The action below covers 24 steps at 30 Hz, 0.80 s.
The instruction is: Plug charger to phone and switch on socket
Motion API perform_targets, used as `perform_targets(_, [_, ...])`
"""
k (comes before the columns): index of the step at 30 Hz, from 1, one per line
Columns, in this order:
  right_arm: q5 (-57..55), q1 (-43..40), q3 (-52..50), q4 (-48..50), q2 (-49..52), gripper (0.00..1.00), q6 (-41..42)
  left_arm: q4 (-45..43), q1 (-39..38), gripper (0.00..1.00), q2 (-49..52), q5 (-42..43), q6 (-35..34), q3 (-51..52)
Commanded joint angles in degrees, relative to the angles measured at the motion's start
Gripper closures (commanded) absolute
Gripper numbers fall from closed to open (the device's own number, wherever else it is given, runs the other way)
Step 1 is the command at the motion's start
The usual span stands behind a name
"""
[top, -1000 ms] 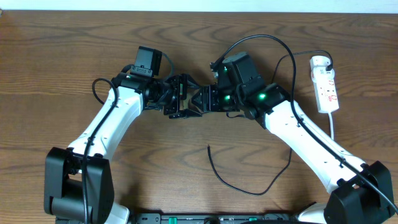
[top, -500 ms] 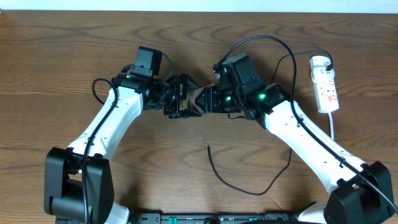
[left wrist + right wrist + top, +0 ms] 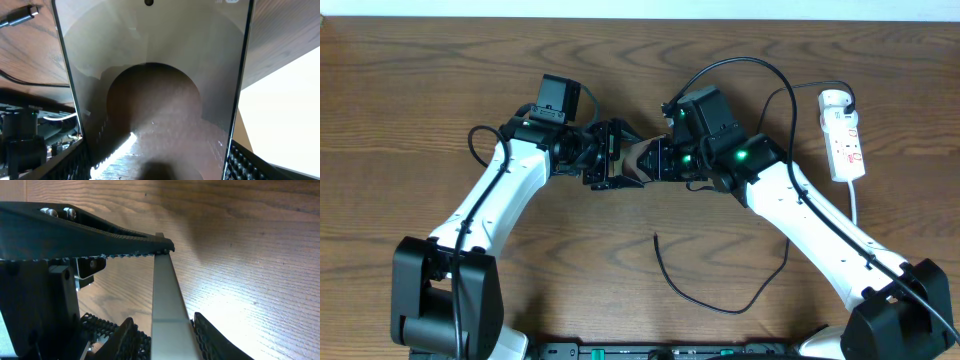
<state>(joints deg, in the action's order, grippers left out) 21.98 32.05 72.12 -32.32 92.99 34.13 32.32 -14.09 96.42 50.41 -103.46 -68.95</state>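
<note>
The phone (image 3: 638, 157) is held off the table between both grippers at the table's middle. My left gripper (image 3: 616, 160) is shut on the phone; its bronze face with the brownish oval (image 3: 152, 100) fills the left wrist view, a finger on each long side. My right gripper (image 3: 658, 160) is closing on the phone's other end; the right wrist view shows the phone edge-on (image 3: 167, 305) between its fingers. The charger (image 3: 720, 300) lies in a loop on the table, its free end (image 3: 655, 237) pointing up; the plug tip also shows in the left wrist view (image 3: 20, 15). The socket (image 3: 843, 135) lies far right.
The socket's white cord (image 3: 855, 205) runs down beside my right arm. Thick black robot cables (image 3: 475, 140) arc over the right wrist (image 3: 760, 70) and loop at the left arm. The wooden table (image 3: 420, 60) spreads all round.
My right gripper has hardly moved, but its fingers have closed further. The left arm, charger and socket have not moved.
</note>
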Motion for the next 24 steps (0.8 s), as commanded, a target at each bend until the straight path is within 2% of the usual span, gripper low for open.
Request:
perform_targets(1, [-0.7,0.3,-0.6,0.0,0.0,0.67,-0.1,-0.3,-0.2,0.93,-1.5,0.9,0.8,-0.2])
perform_targets(19, [-0.6,0.3,-0.6,-0.3,0.0,0.71,0.2,-0.3,-2.1,0.93,-1.5,-1.6,0.8,-0.2])
perform_targets(24, [-0.7,0.3,-0.6,-1.0,0.0,0.78,0.1,-0.3,-2.1,0.92,-1.5,-1.6,0.8,-0.2])
